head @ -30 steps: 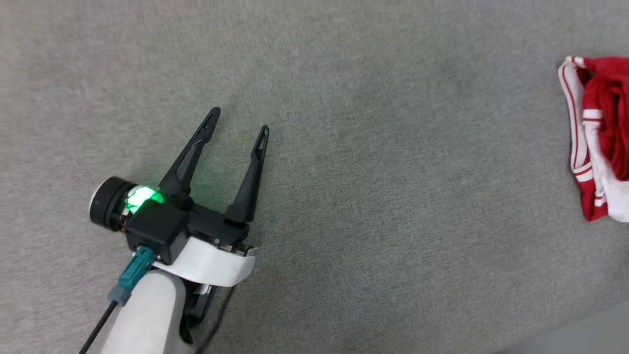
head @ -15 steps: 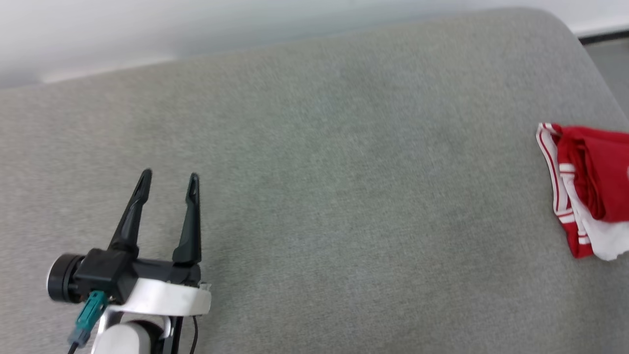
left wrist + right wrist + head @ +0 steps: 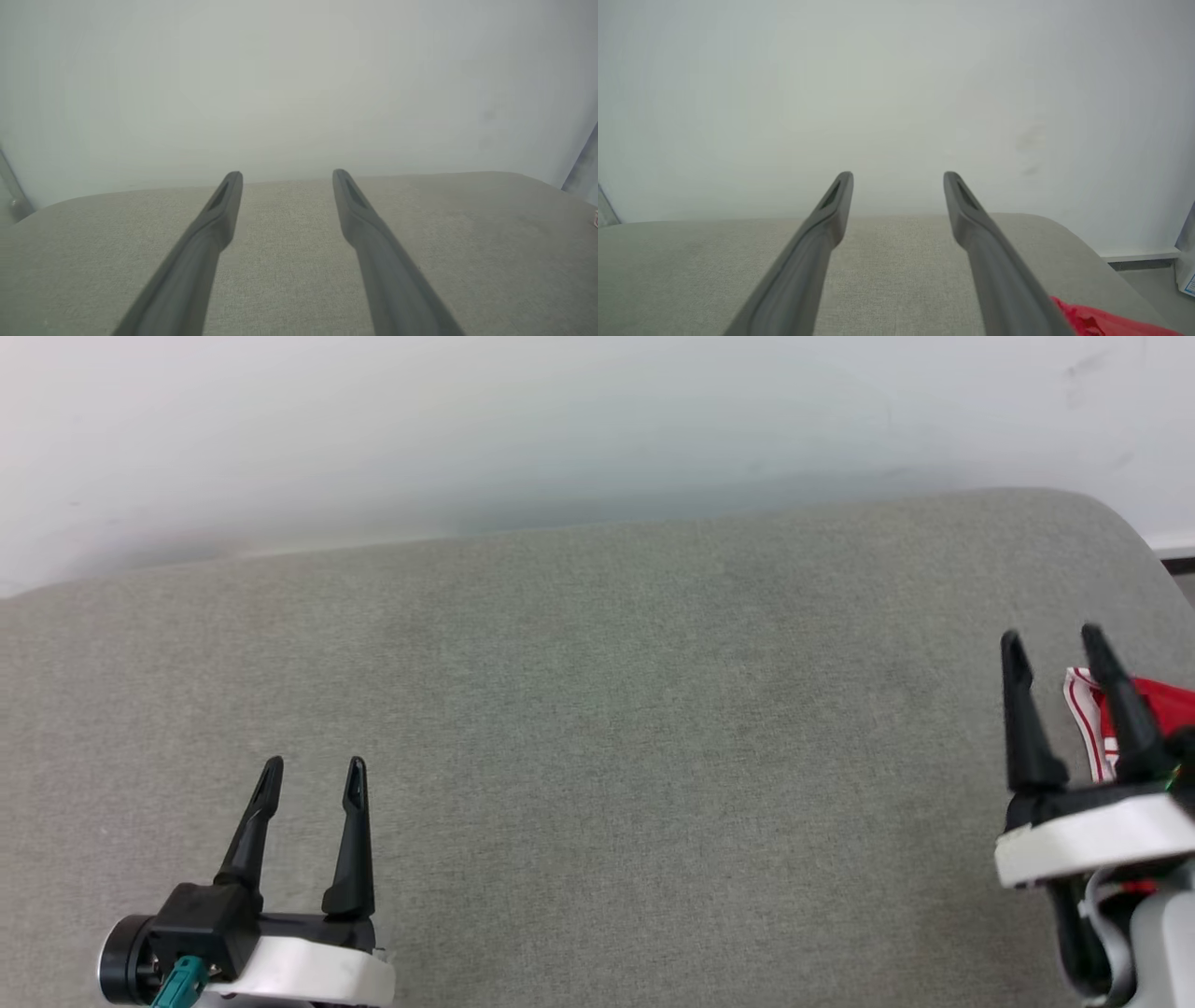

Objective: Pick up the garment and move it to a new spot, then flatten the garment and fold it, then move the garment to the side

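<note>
- A grey woven-fabric cushion (image 3: 597, 756) with a rounded far right corner forms the work surface. A plain pale wall (image 3: 467, 429) stands directly behind it.
- The left gripper (image 3: 315, 763) sits at the lower left of the head view, over bare fabric, with its fingers pointing toward the wall. Its jaws stand wide apart, with nothing between them.
- The right gripper (image 3: 1050, 635) sits at the right edge of the head view, with its fingers also pointing toward the wall. Its jaws stand wide apart and hold nothing.
- The garment (image 3: 1167, 702) lies folded at the right edge of the cushion, a red bundle with white, red-striped trim. The right gripper's outer finger partly covers it. The finger is clear of the cloth.
- In the right wrist view, red cloth appears at the lower right corner, outside the gap between the fingers.
- The two grippers are well apart, with bare cushion between them.
</note>
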### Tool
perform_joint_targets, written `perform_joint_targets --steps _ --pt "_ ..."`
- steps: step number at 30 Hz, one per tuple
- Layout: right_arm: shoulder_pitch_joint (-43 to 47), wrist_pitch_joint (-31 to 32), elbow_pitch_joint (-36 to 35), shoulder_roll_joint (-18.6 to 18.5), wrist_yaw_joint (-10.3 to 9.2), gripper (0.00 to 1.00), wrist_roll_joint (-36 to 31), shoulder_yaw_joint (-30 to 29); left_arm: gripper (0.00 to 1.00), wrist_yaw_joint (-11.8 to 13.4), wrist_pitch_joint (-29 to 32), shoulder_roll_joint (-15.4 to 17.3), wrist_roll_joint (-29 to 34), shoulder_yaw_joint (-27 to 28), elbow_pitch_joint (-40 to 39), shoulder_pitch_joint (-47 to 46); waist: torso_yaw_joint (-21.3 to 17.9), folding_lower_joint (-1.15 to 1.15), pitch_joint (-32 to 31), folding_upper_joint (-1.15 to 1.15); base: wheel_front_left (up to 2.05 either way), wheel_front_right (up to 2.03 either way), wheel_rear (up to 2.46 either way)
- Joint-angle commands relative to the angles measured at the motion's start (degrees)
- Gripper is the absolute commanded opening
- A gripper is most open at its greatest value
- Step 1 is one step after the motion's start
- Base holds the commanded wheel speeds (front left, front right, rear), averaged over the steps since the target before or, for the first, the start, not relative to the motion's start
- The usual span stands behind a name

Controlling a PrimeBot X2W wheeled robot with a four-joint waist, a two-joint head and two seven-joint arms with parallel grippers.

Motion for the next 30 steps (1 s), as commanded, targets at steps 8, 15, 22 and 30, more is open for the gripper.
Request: perform_joint_targets --steps 8,15,22,30 --pt "6.53 -2.92 0.53 3.21 -0.05 1.0 -0.45 3.07 1.0 0.16 -0.12 -1.01 -0.33 0.99 1.17 2.75 0.79 0.01 -1.24 0.0 0.0 0.0 0.0" --pt "7.96 -4.35 1.65 4.51 -0.05 1.0 -1.55 4.21 1.0 -0.35 -0.12 -1.29 -1.38 1.1 2.27 3.42 0.79 0.01 -1.67 0.0 0.0 0.0 0.0" --pt "7.38 -4.99 1.84 5.21 -0.05 1.0 -1.41 3.89 1.0 -0.76 -0.12 -1.4 -1.96 1.87 1.46 2.62 0.81 0.01 -1.49 0.0 0.0 0.0 0.0" --pt "7.71 -5.36 1.97 5.45 -0.05 1.0 -1.4 3.78 1.0 -0.84 -0.12 -1.43 -2.8 2.31 2.3 2.68 0.75 0.01 -1.57 0.0 0.0 0.0 0.0"
